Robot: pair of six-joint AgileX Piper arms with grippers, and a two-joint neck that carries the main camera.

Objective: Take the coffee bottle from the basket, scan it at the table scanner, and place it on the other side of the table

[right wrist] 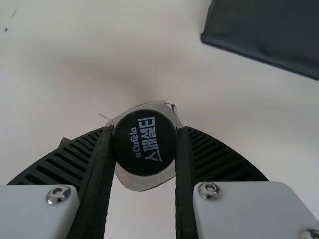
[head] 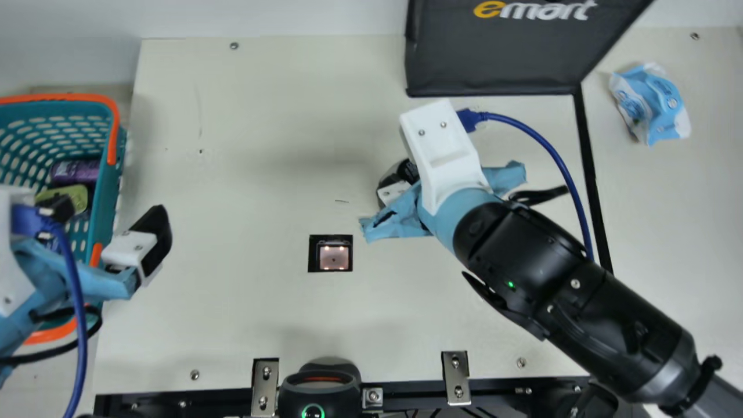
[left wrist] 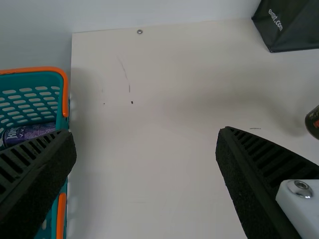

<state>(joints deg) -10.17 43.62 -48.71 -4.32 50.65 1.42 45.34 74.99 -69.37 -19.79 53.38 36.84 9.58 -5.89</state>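
Main view, far left: a teal basket [head: 121, 145] with an orange rim and handle sits beside the cream bench [head: 249, 145]. In it lie a purple can [head: 75, 170] and, just nearer, a yellow-green item [head: 74, 196]. The left pincer [head: 110, 213] hangs at the basket's right side, one finger over the basket and the other over the bench. It is open, with nothing between its fingers; the left wrist view shows them wide apart.

At the middle of the near edge stands a black device [head: 316, 392] with a glowing green ring. Farther in, the table scanner [head: 334, 256] is set in a dark square in the bench, its small window lit at the corners.

To the right of the scanner and a little farther off is the right pincer [head: 392, 188], its arm slanting in from the near right. In the right wrist view it is closed on the coffee bottle [right wrist: 144, 142], both fingers touching the sides by the round black cap, which faces the camera.

Beyond, at the far side, is a black bag [head: 493, 64]. A black strip [head: 586, 145] runs from its corner towards the near side. Rightmost, a blue-and-white packet [head: 650, 104] lies on the bench, near the far edge.
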